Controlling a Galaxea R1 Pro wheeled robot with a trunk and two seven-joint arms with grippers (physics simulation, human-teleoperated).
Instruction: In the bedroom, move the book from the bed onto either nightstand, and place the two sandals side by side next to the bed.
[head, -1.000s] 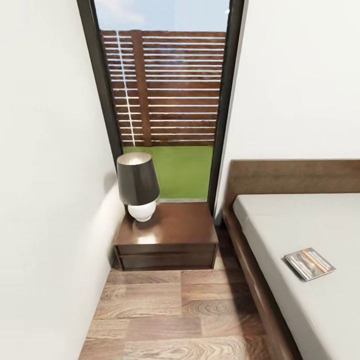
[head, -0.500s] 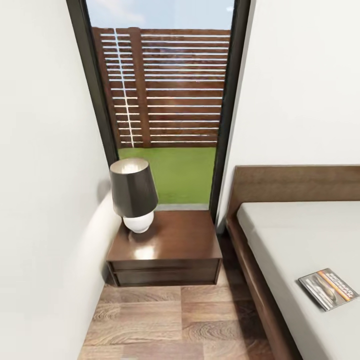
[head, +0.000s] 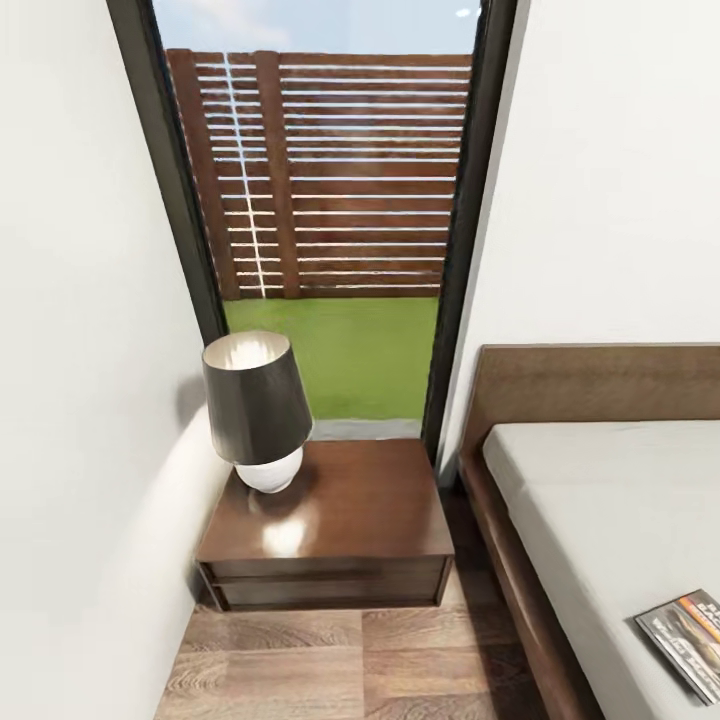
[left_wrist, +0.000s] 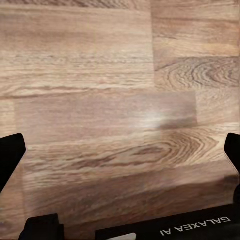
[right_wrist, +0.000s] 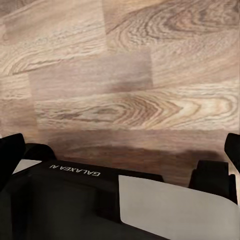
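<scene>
Book position: the book (head: 688, 640) lies flat on the bed (head: 600, 500), near the mattress's edge on the nightstand side, partly cut off by the head view's right border.
Nightstand: the nightstand (head: 340, 505) stands at left, between the wall and the bed frame, its lamp (head: 256, 410) on the wall-side part of the top; the glossy half nearer the bed is bare.
Left gripper: the left gripper (left_wrist: 120, 150) points down at the wooden floor (left_wrist: 100, 75), fingers spread wide, holding nothing.
Right gripper: the right gripper (right_wrist: 120, 145) likewise hangs over floor, spread and unladen.
Step in hand: approach, I judge; no reach begun.
Next move: raise an arm over the mattress to the book.
</scene>
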